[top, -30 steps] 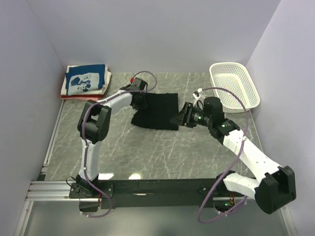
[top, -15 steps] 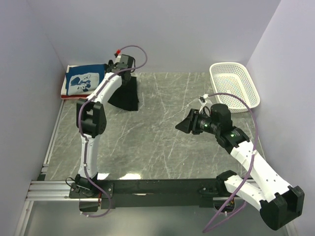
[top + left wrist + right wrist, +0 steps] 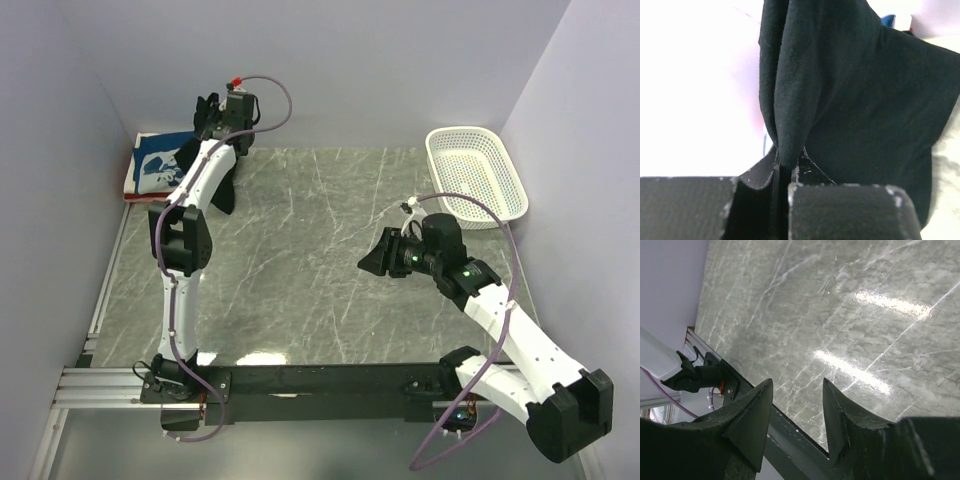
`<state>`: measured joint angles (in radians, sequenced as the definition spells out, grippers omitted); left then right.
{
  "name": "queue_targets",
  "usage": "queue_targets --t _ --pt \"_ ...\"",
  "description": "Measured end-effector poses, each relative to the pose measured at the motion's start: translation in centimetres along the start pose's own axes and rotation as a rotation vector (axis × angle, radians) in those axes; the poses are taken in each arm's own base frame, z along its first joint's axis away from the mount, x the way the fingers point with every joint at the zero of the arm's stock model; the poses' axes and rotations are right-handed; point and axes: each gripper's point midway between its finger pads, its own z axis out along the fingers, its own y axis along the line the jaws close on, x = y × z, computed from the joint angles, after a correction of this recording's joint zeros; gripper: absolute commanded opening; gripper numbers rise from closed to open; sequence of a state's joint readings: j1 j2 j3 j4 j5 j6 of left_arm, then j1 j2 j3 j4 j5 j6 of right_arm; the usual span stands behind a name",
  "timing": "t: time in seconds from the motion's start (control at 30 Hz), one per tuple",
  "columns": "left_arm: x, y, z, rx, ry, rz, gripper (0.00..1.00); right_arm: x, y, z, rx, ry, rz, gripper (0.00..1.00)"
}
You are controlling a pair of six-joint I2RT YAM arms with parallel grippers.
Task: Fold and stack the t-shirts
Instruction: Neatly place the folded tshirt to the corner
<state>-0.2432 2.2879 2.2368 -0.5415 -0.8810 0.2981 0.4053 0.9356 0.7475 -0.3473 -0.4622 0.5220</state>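
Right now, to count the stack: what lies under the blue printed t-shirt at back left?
A white t-shirt's edge, then a red one at the bottom. The hanging black t-shirt covers the stack's right side; anything more is hidden.

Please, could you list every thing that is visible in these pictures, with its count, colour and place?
folded t-shirts: one stack, blue with white print on top, white and red edges below, far left corner
black t-shirt: one, black, hanging in the air by that stack
basket: one, white, far right
table: one, grey marble
left gripper: one, black, raised, jaws shut on the black t-shirt
right gripper: one, black, above the table, jaws open, holding nothing
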Motion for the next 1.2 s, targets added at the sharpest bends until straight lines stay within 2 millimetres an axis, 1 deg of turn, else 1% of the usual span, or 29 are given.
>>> queue_targets --t 0.2,0.3,0.43,0.63,0.87,0.97,1.03,1.1,1.2 --pt "-1.6 2.4 0.4 -0.027 -0.036 0.012 0.0 0.2 -0.5 0.5 0.018 0.016 0.01 0.51" --pt "-2.0 3.0 0.7 -0.023 -0.049 0.002 0.0 0.3 -0.7 0.6 0.023 0.018 0.012 0.51" --pt "-2.1 3.1 0.9 -0.006 -0.057 -0.001 0.0 0.3 -0.9 0.7 0.029 0.024 0.016 0.51" --pt "-3.1 4.0 0.2 0.023 -0.091 -0.021 0.01 0.3 -1.0 0.8 0.036 0.019 0.017 0.51" --pt "-4.2 7.1 -0.6 0.021 -0.127 -0.071 0.0 0.2 -1.1 0.8 0.044 0.015 0.02 0.51" --pt "-4.2 8.3 -0.4 0.021 -0.134 -0.092 0.0 0.3 -1.2 0.9 0.05 0.019 0.022 0.51" --pt "-4.1 8.7 0.0 0.03 -0.137 -0.111 0.0 0.4 -1.4 1.1 0.056 0.026 0.025 0.51" --pt "-3.7 9.0 0.7 0.039 -0.134 -0.125 0.0 0.6 -1.6 1.4 0.062 0.036 0.028 0.51" --pt "-2.4 9.2 2.4 0.06 -0.114 -0.152 0.01 0.9 -1.9 1.8 0.077 0.052 0.033 0.51"
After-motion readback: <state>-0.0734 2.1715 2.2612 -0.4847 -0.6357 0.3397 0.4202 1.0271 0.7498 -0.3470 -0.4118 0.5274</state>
